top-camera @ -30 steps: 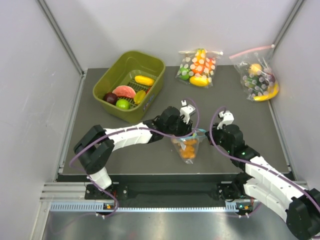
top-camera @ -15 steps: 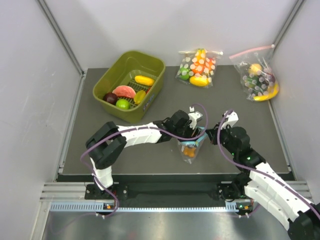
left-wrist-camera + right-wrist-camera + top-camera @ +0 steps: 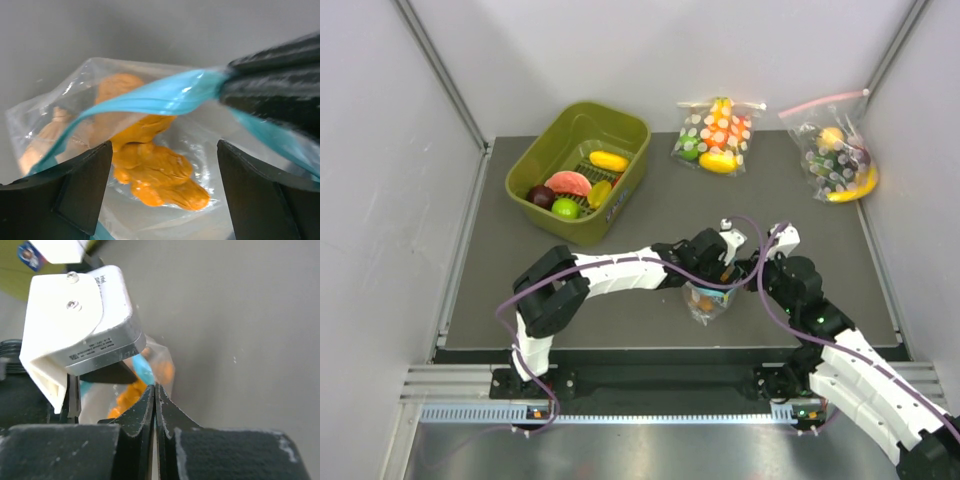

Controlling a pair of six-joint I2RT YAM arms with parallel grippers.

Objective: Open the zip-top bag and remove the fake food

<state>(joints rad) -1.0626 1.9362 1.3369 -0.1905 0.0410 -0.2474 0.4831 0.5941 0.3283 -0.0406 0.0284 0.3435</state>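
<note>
One zip-top bag shows lower centre overhead. Left wrist: left gripper gapes wide, empty, straddling orange fake food inside; right gripper pinches the blue zip strip upper right. Right wrist: those fingers press together, probably anchoring one lip for opening.

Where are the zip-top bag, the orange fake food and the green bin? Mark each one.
zip-top bag [image 3: 165, 97]: left wrist view, on its light-blue zip strip.
fake food [image 3: 160, 172]: left wrist view, on an orange piece inside the bag.
green bin [image 3: 582, 125]: top external view, on its inner far wall.
</note>
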